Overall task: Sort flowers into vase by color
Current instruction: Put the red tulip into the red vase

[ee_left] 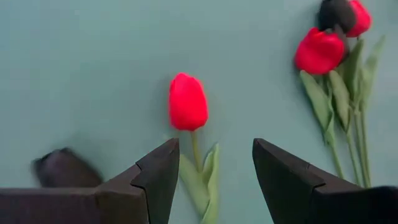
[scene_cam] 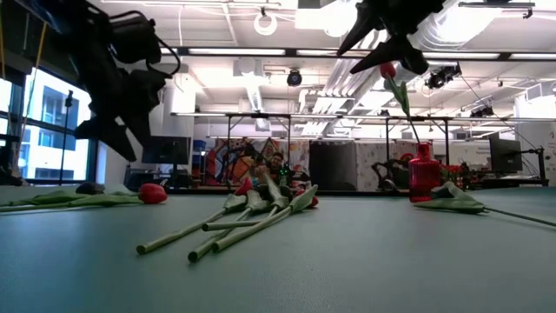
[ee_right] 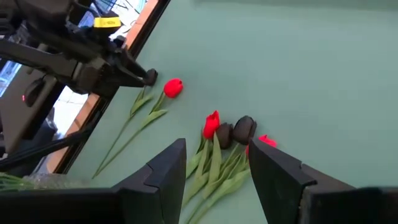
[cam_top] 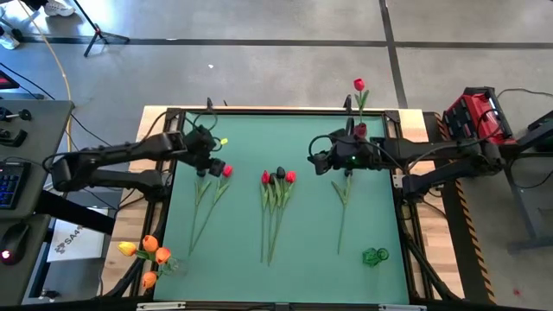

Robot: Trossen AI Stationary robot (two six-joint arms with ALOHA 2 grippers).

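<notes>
A red tulip lies flat on the green table at the left, beside a dark-headed one. My left gripper hangs open just above it. Its fingers stand on either side of the stem and leaves, clear of them. A bunch of red and dark tulips lies mid-table. My right gripper is open and empty, high over the table to the right of the bunch. Another stem lies under that arm, its head hidden.
A red vase with one red tulip stands at the far edge. A clear green vase stands near right. A clear vase with orange tulips is off the near left corner.
</notes>
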